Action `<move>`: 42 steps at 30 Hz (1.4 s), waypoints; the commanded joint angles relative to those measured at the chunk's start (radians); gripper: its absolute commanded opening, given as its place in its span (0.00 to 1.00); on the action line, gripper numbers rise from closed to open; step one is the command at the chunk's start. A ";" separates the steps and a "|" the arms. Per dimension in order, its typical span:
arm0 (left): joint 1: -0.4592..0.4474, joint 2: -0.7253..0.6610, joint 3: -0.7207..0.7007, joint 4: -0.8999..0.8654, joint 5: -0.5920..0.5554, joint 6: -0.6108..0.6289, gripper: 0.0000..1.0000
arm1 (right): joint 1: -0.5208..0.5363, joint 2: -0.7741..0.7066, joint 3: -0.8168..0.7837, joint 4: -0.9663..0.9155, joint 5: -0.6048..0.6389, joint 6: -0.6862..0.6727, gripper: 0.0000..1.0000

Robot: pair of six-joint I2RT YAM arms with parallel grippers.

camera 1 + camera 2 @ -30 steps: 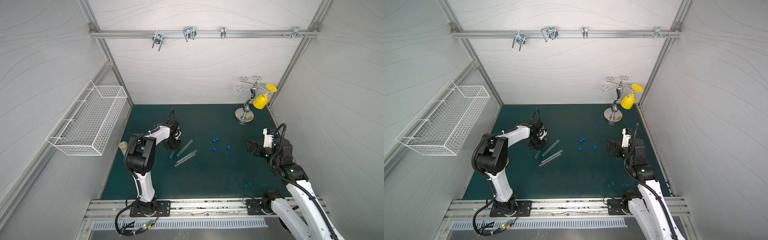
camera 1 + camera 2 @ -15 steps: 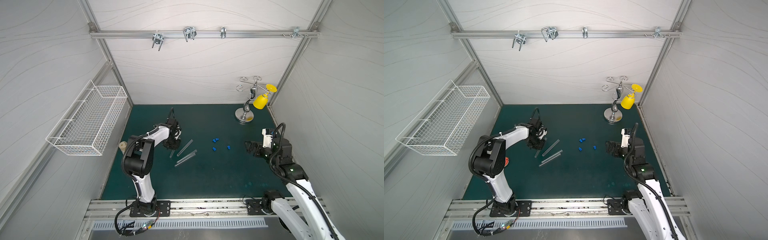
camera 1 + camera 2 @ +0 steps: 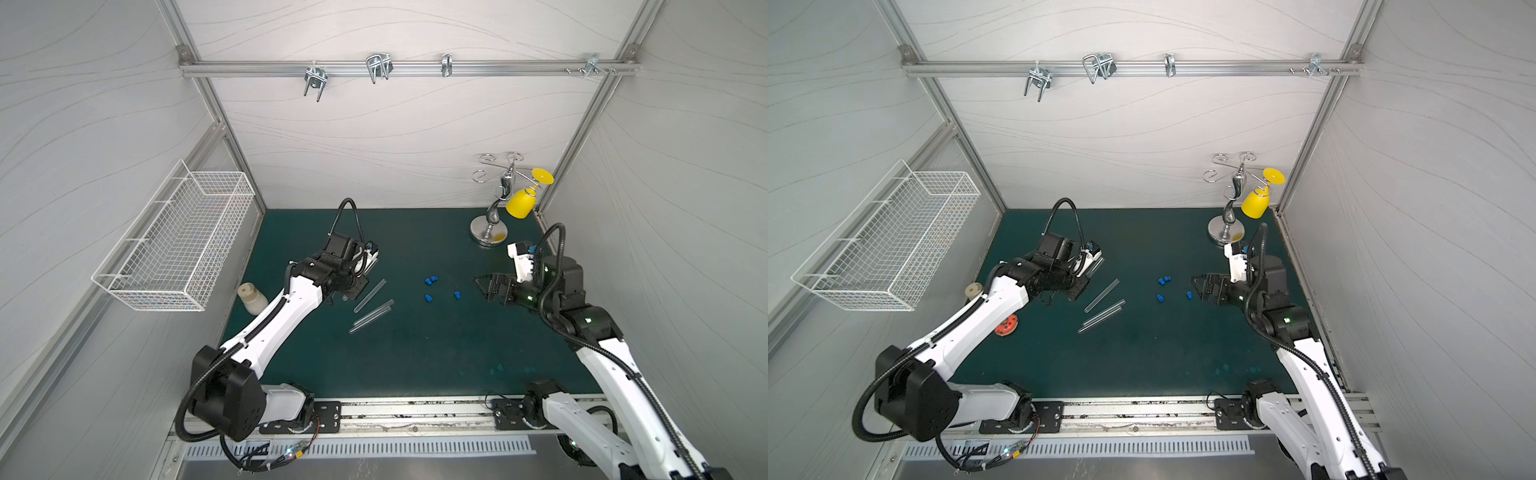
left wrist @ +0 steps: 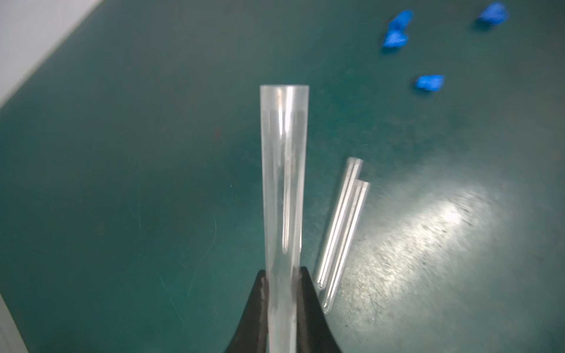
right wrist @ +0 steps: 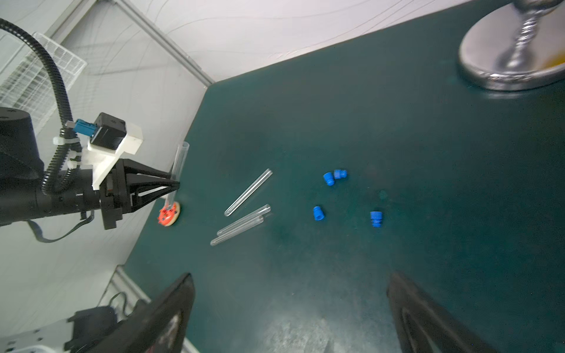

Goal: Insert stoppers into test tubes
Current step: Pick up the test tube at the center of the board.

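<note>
My left claw (image 4: 282, 276) is clenched on the lower part of one test tube (image 4: 284, 183), which stands nearly upright with its open mouth on top. Just to its right, three more tubes (image 5: 248, 192) lie flat on the green table (image 3: 415, 357), one alone and two touching side by side. Further right, the four blue stoppers (image 5: 318, 213) lie loose on the table, two of them touching, none in a tube. My right claw (image 5: 290, 276) hangs near them, spread wide, grasping nothing.
</note>
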 commanded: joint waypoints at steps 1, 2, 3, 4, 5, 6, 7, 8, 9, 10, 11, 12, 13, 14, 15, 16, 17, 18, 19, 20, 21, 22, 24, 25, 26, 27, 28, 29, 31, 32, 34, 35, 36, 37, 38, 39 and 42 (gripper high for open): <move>-0.018 -0.051 0.012 -0.027 0.071 0.107 0.07 | 0.061 0.057 0.057 -0.036 -0.092 0.062 0.99; -0.019 -0.060 0.021 -0.047 0.095 0.127 0.07 | 0.084 0.081 0.072 -0.033 -0.100 0.078 0.99; -0.020 -0.072 0.025 -0.065 0.123 0.153 0.07 | 0.109 0.102 0.083 -0.026 -0.105 0.095 0.99; -0.022 -0.083 0.028 -0.080 0.145 0.179 0.07 | 0.129 0.118 0.092 -0.015 -0.111 0.111 0.99; -0.025 -0.097 0.032 -0.096 0.170 0.210 0.07 | 0.153 0.137 0.100 -0.002 -0.118 0.128 0.99; -0.027 -0.109 0.036 -0.111 0.193 0.236 0.07 | 0.173 0.156 0.107 0.014 -0.123 0.145 0.99; -0.027 -0.120 0.040 -0.122 0.217 0.259 0.07 | 0.192 0.170 0.112 0.030 -0.131 0.165 0.99; -0.028 -0.130 0.044 -0.133 0.242 0.283 0.07 | 0.213 0.188 0.117 0.052 -0.140 0.189 0.99; -0.031 -0.141 0.049 -0.143 0.270 0.308 0.07 | 0.231 0.207 0.122 0.078 -0.155 0.211 0.99; -0.034 -0.145 0.055 -0.152 0.282 0.329 0.07 | 0.245 0.222 0.127 0.095 -0.171 0.229 0.99; -0.042 -0.147 0.064 -0.163 0.287 0.352 0.07 | 0.258 0.244 0.136 0.110 -0.184 0.247 0.99; -0.052 -0.147 0.073 -0.173 0.285 0.372 0.07 | 0.271 0.264 0.144 0.123 -0.196 0.265 0.99; -0.061 -0.144 0.082 -0.181 0.279 0.388 0.07 | 0.281 0.278 0.150 0.137 -0.206 0.283 0.99; -0.071 -0.138 0.091 -0.190 0.271 0.406 0.07 | 0.294 0.296 0.153 0.161 -0.219 0.302 0.99; -0.082 -0.135 0.099 -0.196 0.262 0.423 0.07 | 0.305 0.309 0.155 0.185 -0.233 0.321 0.99; -0.089 -0.132 0.102 -0.198 0.253 0.435 0.07 | 0.314 0.322 0.156 0.202 -0.243 0.337 0.98; -0.096 -0.129 0.108 -0.198 0.243 0.448 0.07 | 0.326 0.336 0.159 0.221 -0.249 0.351 0.97; -0.104 -0.127 0.115 -0.198 0.233 0.460 0.06 | 0.334 0.350 0.164 0.234 -0.255 0.364 0.96; -0.109 -0.123 0.121 -0.199 0.227 0.467 0.06 | 0.342 0.361 0.167 0.244 -0.259 0.374 0.94; -0.112 -0.118 0.132 -0.199 0.219 0.474 0.06 | 0.349 0.372 0.174 0.252 -0.263 0.382 0.92; -0.114 -0.112 0.143 -0.201 0.214 0.478 0.06 | 0.360 0.386 0.183 0.257 -0.271 0.388 0.90; -0.116 -0.108 0.151 -0.202 0.211 0.479 0.06 | 0.368 0.398 0.190 0.259 -0.274 0.389 0.88; -0.117 -0.101 0.168 -0.204 0.210 0.478 0.06 | 0.389 0.422 0.206 0.266 -0.279 0.396 0.84; -0.119 -0.099 0.174 -0.206 0.210 0.478 0.06 | 0.397 0.432 0.211 0.273 -0.283 0.399 0.81; -0.120 -0.096 0.179 -0.207 0.210 0.478 0.06 | 0.404 0.445 0.217 0.283 -0.290 0.403 0.78; -0.124 -0.092 0.183 -0.212 0.210 0.480 0.06 | 0.411 0.458 0.221 0.293 -0.293 0.408 0.76; -0.127 -0.089 0.184 -0.216 0.210 0.483 0.06 | 0.417 0.467 0.225 0.302 -0.294 0.414 0.75; -0.129 -0.089 0.187 -0.216 0.210 0.484 0.06 | 0.425 0.479 0.231 0.313 -0.297 0.421 0.73; -0.134 -0.083 0.190 -0.217 0.208 0.486 0.06 | 0.439 0.499 0.247 0.322 -0.302 0.425 0.70; -0.136 -0.081 0.193 -0.219 0.209 0.486 0.06 | 0.445 0.511 0.256 0.323 -0.304 0.425 0.69; -0.139 -0.078 0.200 -0.221 0.209 0.486 0.06 | 0.455 0.529 0.270 0.326 -0.309 0.424 0.66; -0.140 -0.075 0.202 -0.222 0.209 0.486 0.06 | 0.458 0.537 0.275 0.328 -0.311 0.426 0.64; -0.140 -0.073 0.205 -0.223 0.209 0.487 0.06 | 0.462 0.547 0.280 0.331 -0.314 0.426 0.61; -0.142 -0.072 0.207 -0.224 0.209 0.487 0.06 | 0.463 0.555 0.285 0.333 -0.318 0.427 0.59; -0.141 -0.071 0.209 -0.224 0.209 0.489 0.06 | 0.466 0.564 0.289 0.335 -0.320 0.430 0.55; -0.143 -0.070 0.209 -0.225 0.208 0.489 0.06 | 0.469 0.573 0.294 0.338 -0.324 0.433 0.52; -0.145 -0.067 0.211 -0.225 0.209 0.489 0.06 | 0.476 0.595 0.302 0.353 -0.339 0.441 0.42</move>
